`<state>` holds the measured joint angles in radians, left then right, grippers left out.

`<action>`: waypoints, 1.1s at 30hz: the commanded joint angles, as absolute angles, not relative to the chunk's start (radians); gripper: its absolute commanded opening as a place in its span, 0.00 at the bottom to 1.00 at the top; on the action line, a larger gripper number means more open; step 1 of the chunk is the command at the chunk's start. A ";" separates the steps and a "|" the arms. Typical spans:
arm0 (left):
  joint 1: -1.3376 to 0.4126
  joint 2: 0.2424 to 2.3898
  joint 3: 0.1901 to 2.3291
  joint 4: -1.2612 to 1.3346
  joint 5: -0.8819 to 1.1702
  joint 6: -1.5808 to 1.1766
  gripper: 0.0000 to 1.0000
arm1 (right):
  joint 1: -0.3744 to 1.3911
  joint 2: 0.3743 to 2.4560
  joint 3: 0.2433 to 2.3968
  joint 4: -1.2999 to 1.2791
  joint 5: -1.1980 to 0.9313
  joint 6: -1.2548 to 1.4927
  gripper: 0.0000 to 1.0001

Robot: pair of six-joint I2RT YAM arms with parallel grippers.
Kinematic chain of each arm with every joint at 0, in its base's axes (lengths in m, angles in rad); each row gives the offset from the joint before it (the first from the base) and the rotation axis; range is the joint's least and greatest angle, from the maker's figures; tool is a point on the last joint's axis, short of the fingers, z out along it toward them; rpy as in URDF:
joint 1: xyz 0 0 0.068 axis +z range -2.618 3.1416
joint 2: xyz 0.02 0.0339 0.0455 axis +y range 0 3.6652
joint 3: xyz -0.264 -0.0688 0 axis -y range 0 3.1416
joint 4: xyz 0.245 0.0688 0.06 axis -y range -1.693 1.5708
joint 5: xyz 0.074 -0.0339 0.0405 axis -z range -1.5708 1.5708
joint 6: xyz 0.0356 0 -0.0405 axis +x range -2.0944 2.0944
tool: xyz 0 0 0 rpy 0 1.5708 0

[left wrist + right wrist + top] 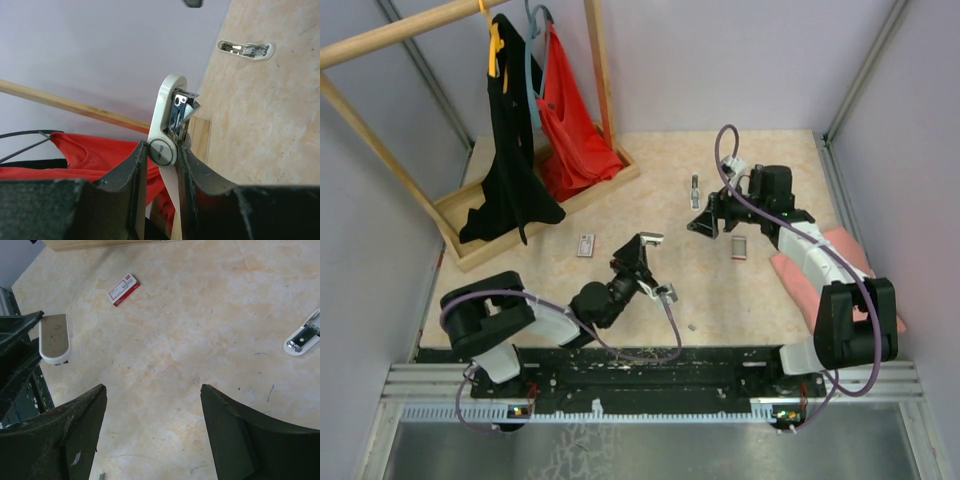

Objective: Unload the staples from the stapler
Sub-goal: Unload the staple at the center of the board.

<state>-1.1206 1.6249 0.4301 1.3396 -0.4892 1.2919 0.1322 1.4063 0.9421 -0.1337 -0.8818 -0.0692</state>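
The left tool [162, 150] is clamped tight on the hinge end of the cream stapler [167, 112]. It holds the stapler above the desk [650, 200] near mid-scene, long axis pointing far-right. The right tool [152, 387], jaws wide and empty, hangs just right of the stapler's free end, so it looks better placed to reach the open magazine.

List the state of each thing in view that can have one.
stapler: held up off the table, hinged open, metal channel exposed.
staples: cannot tell whether any are inside.
left gripper: shut on the stapler's hinge end.
right gripper: open, empty.
white piece: lying on the table, metal side up.
red-and-white box: lying flat on the table.
black garment, red garment: hanging on the rack.
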 commanded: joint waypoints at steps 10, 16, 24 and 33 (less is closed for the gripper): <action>-1.184 1.692 0.408 1.586 -0.472 1.380 0.00 | 0.367 1.439 0.971 -0.189 -0.877 -0.154 0.79; -1.182 1.683 0.394 1.591 -0.486 1.380 0.00 | 0.423 1.459 1.073 -0.345 -0.791 -0.265 0.79; -1.165 1.612 0.428 1.279 -0.455 1.216 0.00 | 0.356 1.357 1.026 -0.182 -0.776 -0.154 0.82; -1.039 1.478 0.652 0.327 -0.178 0.807 0.00 | 0.259 1.206 0.958 -0.089 -0.772 -0.246 0.86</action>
